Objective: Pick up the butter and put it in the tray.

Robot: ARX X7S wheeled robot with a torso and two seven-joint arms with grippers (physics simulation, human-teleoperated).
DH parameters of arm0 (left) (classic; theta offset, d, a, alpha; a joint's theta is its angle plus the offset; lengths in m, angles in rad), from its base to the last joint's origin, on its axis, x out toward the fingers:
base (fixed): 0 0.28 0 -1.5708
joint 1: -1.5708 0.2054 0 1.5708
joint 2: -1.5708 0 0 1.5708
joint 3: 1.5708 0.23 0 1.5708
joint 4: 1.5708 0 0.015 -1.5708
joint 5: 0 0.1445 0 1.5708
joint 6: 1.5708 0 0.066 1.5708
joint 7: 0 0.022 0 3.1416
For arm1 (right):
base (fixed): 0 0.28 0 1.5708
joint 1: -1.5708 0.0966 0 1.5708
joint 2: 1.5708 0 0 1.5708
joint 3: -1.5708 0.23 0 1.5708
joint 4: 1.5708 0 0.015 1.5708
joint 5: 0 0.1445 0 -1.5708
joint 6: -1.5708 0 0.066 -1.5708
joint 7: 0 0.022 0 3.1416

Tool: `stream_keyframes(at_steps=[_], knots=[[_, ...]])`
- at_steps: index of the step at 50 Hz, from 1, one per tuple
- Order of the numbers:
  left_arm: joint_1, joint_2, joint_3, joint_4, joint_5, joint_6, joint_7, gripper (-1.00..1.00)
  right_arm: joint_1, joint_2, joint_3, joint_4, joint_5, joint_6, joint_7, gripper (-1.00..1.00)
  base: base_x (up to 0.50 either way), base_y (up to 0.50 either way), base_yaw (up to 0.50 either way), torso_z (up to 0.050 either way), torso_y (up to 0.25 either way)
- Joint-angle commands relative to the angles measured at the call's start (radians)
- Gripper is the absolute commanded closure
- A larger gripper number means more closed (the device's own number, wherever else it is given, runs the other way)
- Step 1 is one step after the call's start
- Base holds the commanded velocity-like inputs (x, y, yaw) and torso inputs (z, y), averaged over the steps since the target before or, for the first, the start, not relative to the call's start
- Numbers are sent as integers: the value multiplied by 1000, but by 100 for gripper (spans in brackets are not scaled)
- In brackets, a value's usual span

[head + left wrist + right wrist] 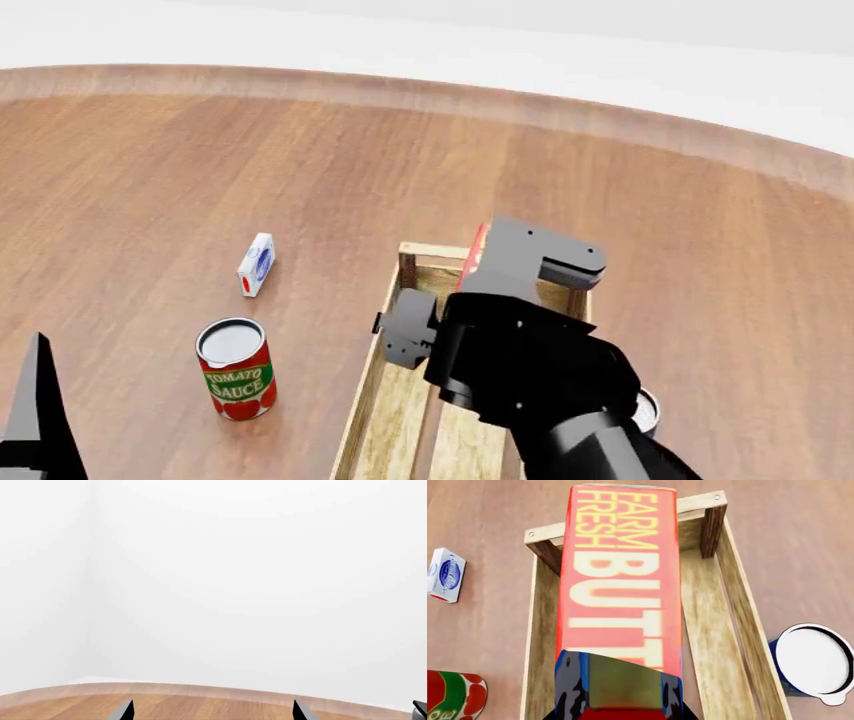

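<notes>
In the left wrist view, the left gripper (212, 714) shows only as two dark fingertips set wide apart with nothing between them, poised above the curved edge of the wooden table (200, 700) against a plain white wall (253, 580). In the head view, the right gripper (514, 262) hangs over the far end of the tray (387, 400), a long light-wood crate with low sides lying on the brown, grained tabletop; only a thin red sliver of the butter (478, 250) shows at the gripper's edge, the rest being hidden behind the dark grey arm. A tomato sauce can (236, 368) with a red and green label stands upright well to the tray's left, and a small white-blue carton (256, 264) stands on edge beyond it. The silver top of another can (646, 410) peeps out beside the arm on the tray's other side. In the right wrist view, the butter (619, 575) is clamped at its near end by the right gripper (620, 692), its long axis running straight away from the camera along the tray's (727, 630) length (the yellow "FARM FRESH" end points to the far wall). The flat red-orange carton is held above the slatted bottom, between the darker corner posts. A blue can (814, 662) with a white top stands just outside the tray's side.
</notes>
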Motion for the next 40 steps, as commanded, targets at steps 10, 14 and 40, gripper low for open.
stream_keyframes(at_steps=[10,14,40], knots=[[0,-5,0,-4,-6,5,-3,-100,17,-3,-321,42,239,-114,-63,100,0,0,1,1,1],[0,-5,-2,-9,-7,10,-3,-100,16,-3,-392,45,298,-135,-71,100,0,0,0,0,0],[-2,-10,7,-8,-8,8,-10,-100,-12,-3,-729,54,569,-225,-93,100,0,0,0,0,1]])
